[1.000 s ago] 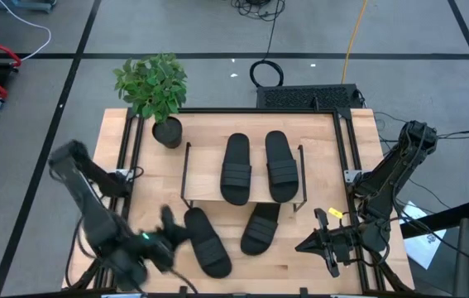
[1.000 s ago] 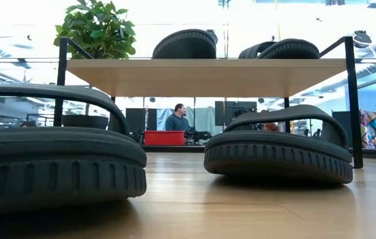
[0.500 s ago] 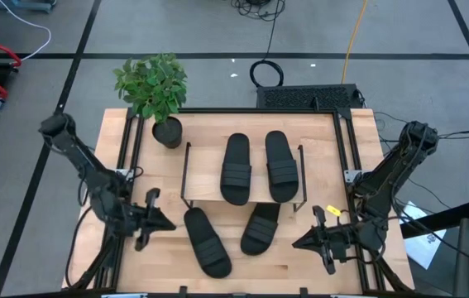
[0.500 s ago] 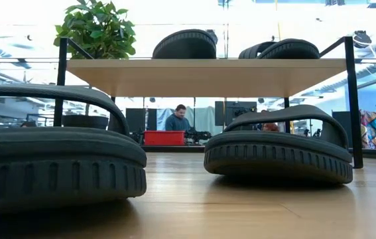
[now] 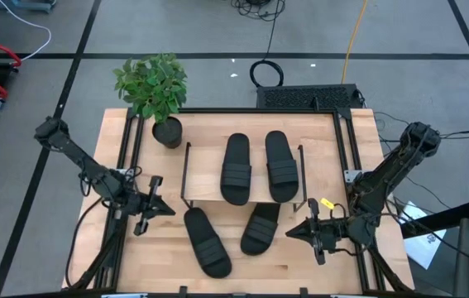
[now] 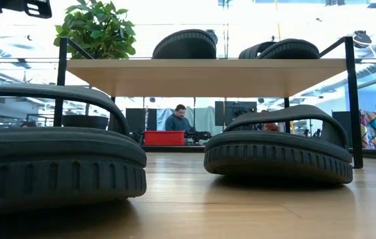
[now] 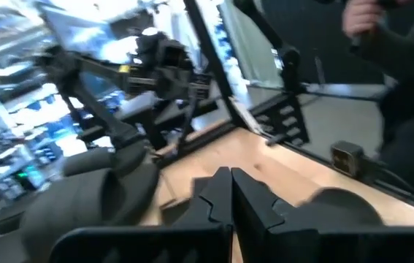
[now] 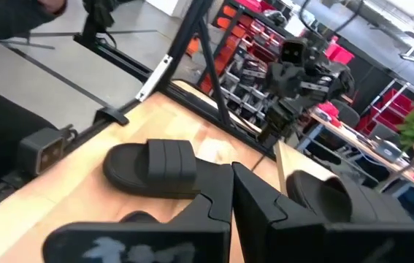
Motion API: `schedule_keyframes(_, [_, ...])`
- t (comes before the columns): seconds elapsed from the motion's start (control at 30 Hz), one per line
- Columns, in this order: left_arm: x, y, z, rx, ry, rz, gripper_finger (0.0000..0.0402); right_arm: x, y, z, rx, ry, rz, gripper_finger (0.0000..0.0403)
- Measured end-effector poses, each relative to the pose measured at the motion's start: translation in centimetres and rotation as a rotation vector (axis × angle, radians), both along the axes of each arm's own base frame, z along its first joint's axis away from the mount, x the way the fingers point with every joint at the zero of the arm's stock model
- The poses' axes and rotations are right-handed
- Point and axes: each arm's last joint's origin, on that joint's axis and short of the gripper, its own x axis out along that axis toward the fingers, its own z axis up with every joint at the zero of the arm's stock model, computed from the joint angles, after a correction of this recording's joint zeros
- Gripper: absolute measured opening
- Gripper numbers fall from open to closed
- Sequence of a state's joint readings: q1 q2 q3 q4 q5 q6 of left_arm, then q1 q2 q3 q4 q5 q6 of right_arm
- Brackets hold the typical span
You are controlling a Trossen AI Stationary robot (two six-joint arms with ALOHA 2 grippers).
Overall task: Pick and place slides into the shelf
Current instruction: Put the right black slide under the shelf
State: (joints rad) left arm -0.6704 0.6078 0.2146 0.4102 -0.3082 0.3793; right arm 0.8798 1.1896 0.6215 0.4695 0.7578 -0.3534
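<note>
The left gripper [image 5: 155, 206] hangs at the left part of the table [image 5: 342, 157], fingers pressed together and holding nothing, its tip aimed toward the middle. Just beyond that tip, toward the right and nearer the front edge, lies the left loose slide [image 5: 206, 241]. Its long axis slants, with the near end toward the gripper by the shelf's foot and the far end toward the table's front. Behind it stands the shelf [image 5: 244, 203], whose top board already carries two slides [image 5: 252, 167] side by side, both lying front to back.

The right loose slide [image 5: 260, 229] lies next, its back end tucked under the shelf's front edge and its long axis leaning the other way, so the two loose slides draw closer together toward the front. Farther right, the right gripper [image 5: 307, 231] hovers beside this slide, also closed and empty, pointing toward it.

In my judgement two slides remain to be shelved, and each arm has one close by: the left arm is nearer the left loose slide and the right arm nearer the right one. Either gripper would have to open and turn across its slide's slanted axis before closing on the strap.
</note>
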Motion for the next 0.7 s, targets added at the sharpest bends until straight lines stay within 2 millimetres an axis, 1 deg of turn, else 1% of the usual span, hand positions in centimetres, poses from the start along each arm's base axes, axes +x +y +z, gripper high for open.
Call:
schedule_keyframes(0.1, [0.07, 0.07, -0.09, 0.009, 0.006, -0.028, 0.0001, 0.12, -0.37, -0.37, 0.01, -0.009, -0.013, 0.0])
schedule_keyframes(0.23, [0.23, 0.3, -0.27, 0.011, 0.024, -0.012, 0.0003, 0.17, -0.61, -0.53, 0.026, -0.025, -0.02, 0.0])
schedule_keyframes(0.7, [0.49, 0.69, -0.4, 0.005, 0.04, 0.019, 0.0001, 0.16, -0.63, -0.52, 0.03, -0.031, -0.019, 0.0])
